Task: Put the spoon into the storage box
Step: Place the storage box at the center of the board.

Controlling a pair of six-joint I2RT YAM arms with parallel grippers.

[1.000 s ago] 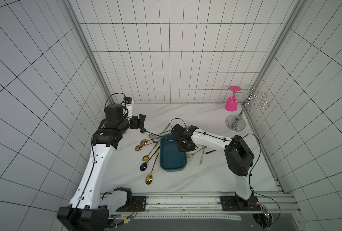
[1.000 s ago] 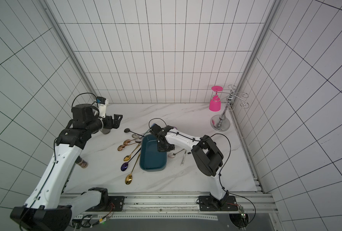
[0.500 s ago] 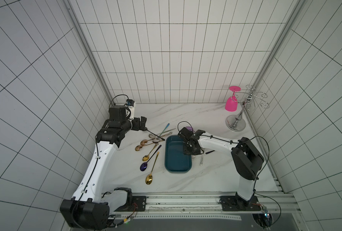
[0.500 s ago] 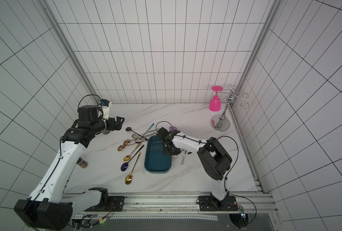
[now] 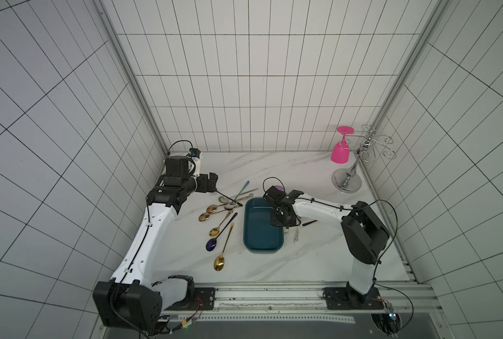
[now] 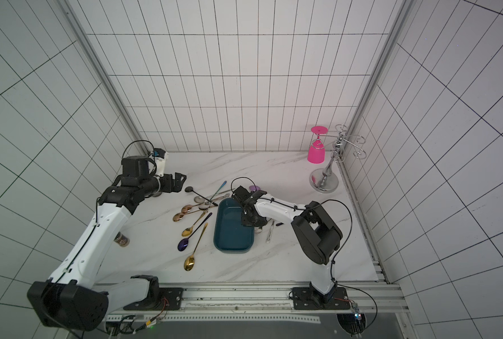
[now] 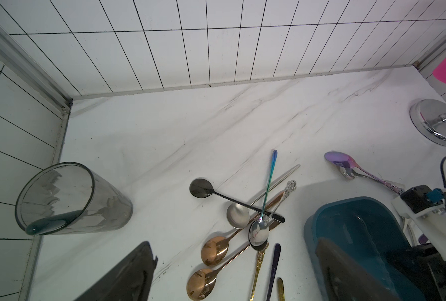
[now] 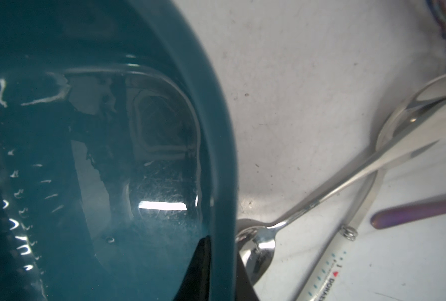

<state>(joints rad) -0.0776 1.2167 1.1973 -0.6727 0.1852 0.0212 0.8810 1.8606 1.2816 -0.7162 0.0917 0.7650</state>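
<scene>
Empty storage box (image 5: 263,251); spoon (image 8: 258,247) on the table (image 5: 303,264), just beside the box wall.
My right gripper (image 5: 282,220) straddles the box rim; I cannot tell whether it pinches. My left gripper (image 5: 212,183) is spread wide, moving down. Risk: lifting while snagged tips the box, and the wall crowds any grab at the spoon.
</scene>
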